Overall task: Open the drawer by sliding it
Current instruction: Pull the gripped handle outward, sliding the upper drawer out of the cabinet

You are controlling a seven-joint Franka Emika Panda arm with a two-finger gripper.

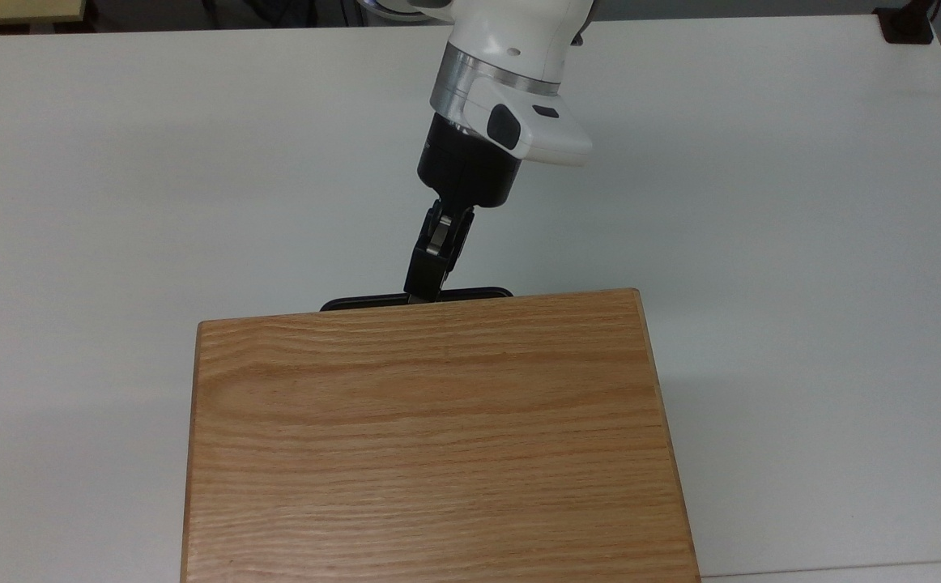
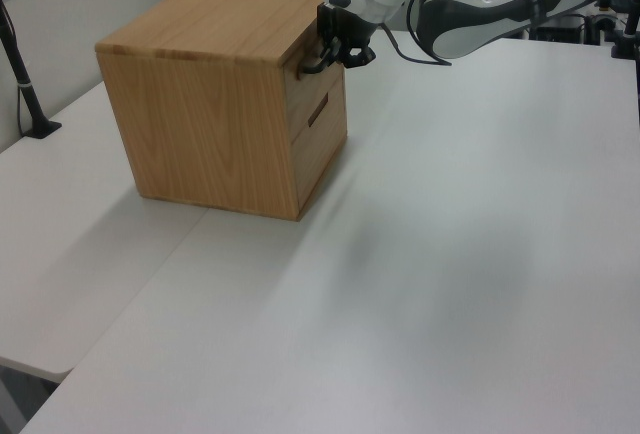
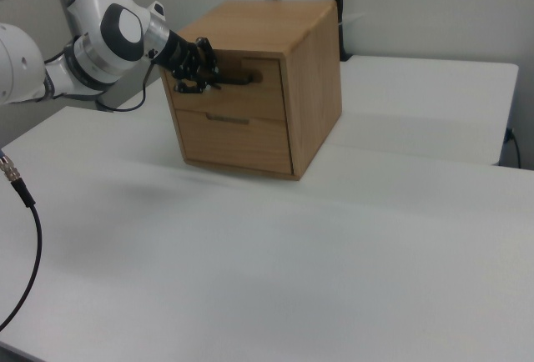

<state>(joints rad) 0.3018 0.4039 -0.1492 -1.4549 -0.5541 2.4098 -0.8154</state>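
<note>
1. Oak cabinet (image 3: 275, 87) is sitting on a white bench (image 3: 334, 245).
2. The upper drawer (image 3: 250, 91) is sitting flush in it, shut.
3. The gripper (image 3: 209, 74) is reaching its handle (image 1: 470, 293).

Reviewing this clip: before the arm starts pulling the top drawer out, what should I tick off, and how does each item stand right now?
1. Gripper at the handle: ok, its tip meets the black bar near the middle in the top view.
2. Fingers closed around the bar: cannot tell.
3. Drawer not yet slid out: ok, its front sits flush with the cabinet.
4. Pull path free: ok, bare white table in front of the drawer.
5. Lower drawer untouched: ok, the gripper is above it.
</note>
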